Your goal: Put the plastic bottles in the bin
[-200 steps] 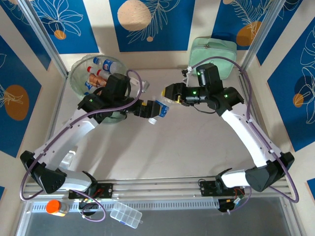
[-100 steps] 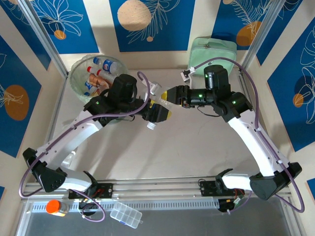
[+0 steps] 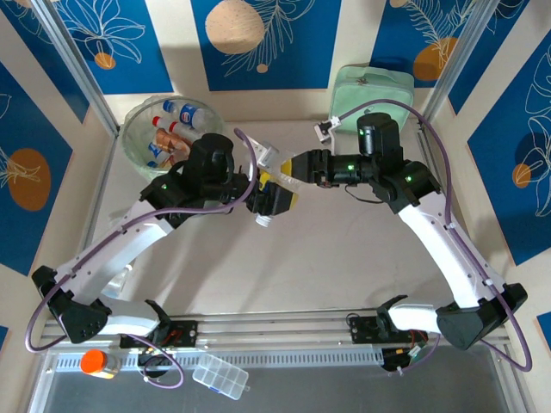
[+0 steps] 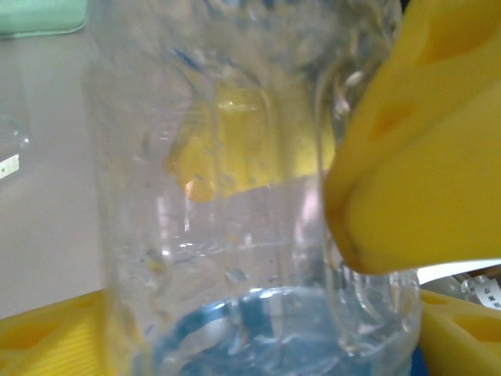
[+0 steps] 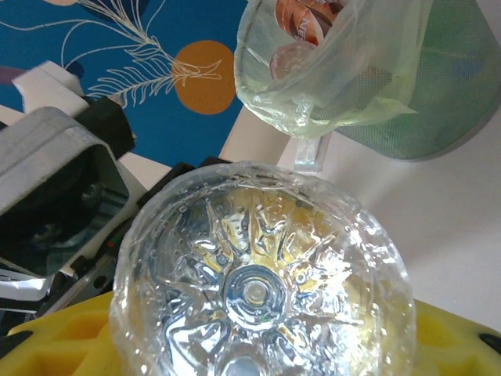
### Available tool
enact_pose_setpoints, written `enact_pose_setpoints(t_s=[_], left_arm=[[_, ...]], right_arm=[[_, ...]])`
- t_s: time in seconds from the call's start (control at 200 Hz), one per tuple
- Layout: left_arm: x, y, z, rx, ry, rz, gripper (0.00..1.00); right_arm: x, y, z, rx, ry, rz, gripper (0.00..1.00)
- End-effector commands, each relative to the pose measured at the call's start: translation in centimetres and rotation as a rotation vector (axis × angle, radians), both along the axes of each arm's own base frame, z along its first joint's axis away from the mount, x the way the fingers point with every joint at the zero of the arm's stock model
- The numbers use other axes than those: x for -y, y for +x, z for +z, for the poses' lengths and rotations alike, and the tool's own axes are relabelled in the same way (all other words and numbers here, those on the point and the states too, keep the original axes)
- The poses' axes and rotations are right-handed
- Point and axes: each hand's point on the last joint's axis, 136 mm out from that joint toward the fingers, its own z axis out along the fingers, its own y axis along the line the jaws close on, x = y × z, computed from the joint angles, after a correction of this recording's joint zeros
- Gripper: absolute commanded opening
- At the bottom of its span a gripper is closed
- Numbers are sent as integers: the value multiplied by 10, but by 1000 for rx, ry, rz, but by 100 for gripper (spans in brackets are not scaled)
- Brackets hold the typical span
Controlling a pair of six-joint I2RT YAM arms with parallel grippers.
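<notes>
Plastic bottle [image 5: 258, 290] clenched by right hand [image 3: 291, 167], now deeper inside left hand [image 3: 274, 198], grip untellable; handover toward bin [image 3: 131, 136].

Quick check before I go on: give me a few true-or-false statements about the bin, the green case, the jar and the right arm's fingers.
1. The bin already holds several bottles. True.
2. The mint-green case lies at the near edge of the table. False: it lies at the far edge.
3. The right gripper has its fingers closed on a clear bottle. True.
4. The orange-capped jar is inside the bin. False: it stands at the near left, not far from the compartment box.
</notes>
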Motion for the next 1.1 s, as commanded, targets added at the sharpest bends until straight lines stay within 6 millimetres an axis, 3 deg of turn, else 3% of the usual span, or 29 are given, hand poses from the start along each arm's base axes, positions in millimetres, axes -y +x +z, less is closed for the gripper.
enact_pose_setpoints(t_s=[0.0,0.12,0.25,0.36,0.46,0.555,0.655,0.84,1.015,1.09], left_arm=[[-10,1,14,47,1,25,88],[-13,1,13,52,7,34,89],[-12,0,15,65,-5,27,83],[-8,-4,19,58,-30,-8,70],[-4,-7,20,43,-51,-26,52],[-1,-8,21,22,-89,-32,39],[-4,-5,17,13,-97,2,39],[-15,-4,8,14,-90,68,41],[-34,5,10,46,-113,198,42],[-49,16,17,94,-115,303,41]], right_arm=[[3,-19,-1,4,-13,56,48],[4,-20,0,17,-13,59,48],[2,-23,0,16,-5,75,48],[0,-24,-1,16,-3,80,48],[-3,-23,-5,9,-9,79,48],[-6,-21,-9,6,-17,72,57],[-9,-21,-11,15,-37,66,68],[5,-14,-14,45,-86,-54,100],[30,-7,-16,87,-134,-178,99],[43,-1,-28,65,-183,-259,100]])
